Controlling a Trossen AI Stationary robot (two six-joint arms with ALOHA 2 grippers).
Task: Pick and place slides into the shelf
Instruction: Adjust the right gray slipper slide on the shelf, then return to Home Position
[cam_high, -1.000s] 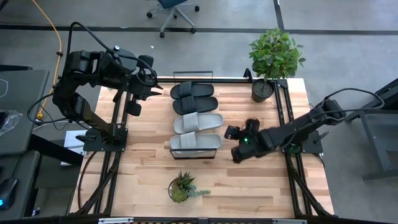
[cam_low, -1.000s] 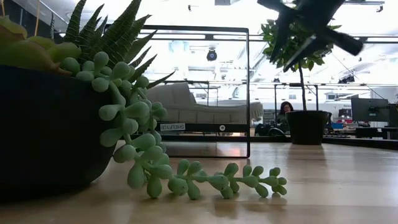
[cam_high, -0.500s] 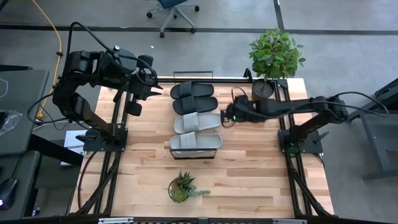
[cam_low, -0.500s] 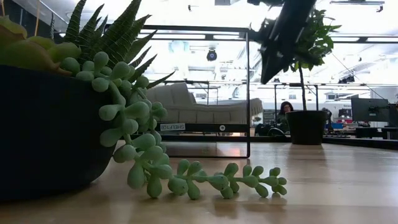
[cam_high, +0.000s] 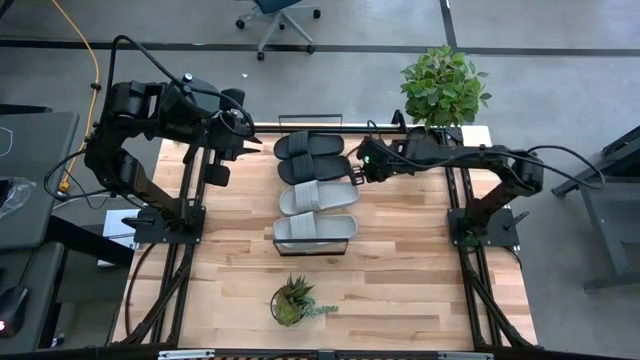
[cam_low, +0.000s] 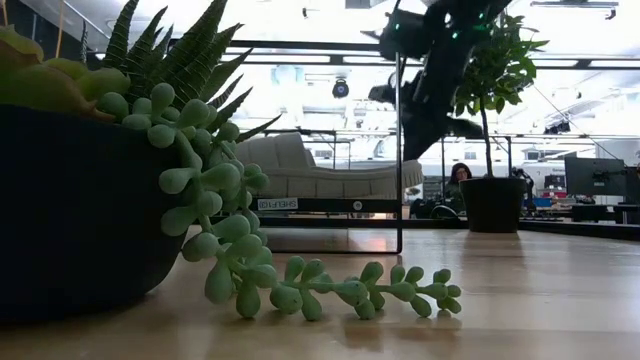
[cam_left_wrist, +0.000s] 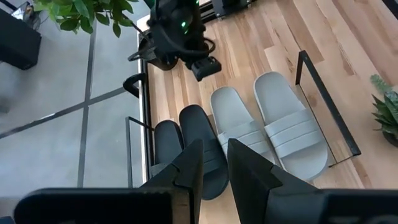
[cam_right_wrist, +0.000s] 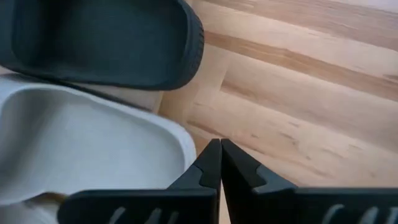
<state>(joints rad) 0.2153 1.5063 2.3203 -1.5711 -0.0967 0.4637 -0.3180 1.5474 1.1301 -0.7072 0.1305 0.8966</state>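
My right gripper (cam_high: 362, 163) has its fingers pressed together on nothing, hanging just beside the heel ends of the inner black slide (cam_high: 314, 168) and the neighbouring grey slide (cam_high: 318, 197). All four slides lie side by side on the shelf (cam_high: 345, 246). My left gripper (cam_high: 243, 128) waits near the table's back-left corner, fingers slightly parted.

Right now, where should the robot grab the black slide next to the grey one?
Probably by the heel end of the black slide, coming in from the right gripper side. That end pokes out toward the gripper, its rim is thin enough to pinch, and slides hem both long sides.
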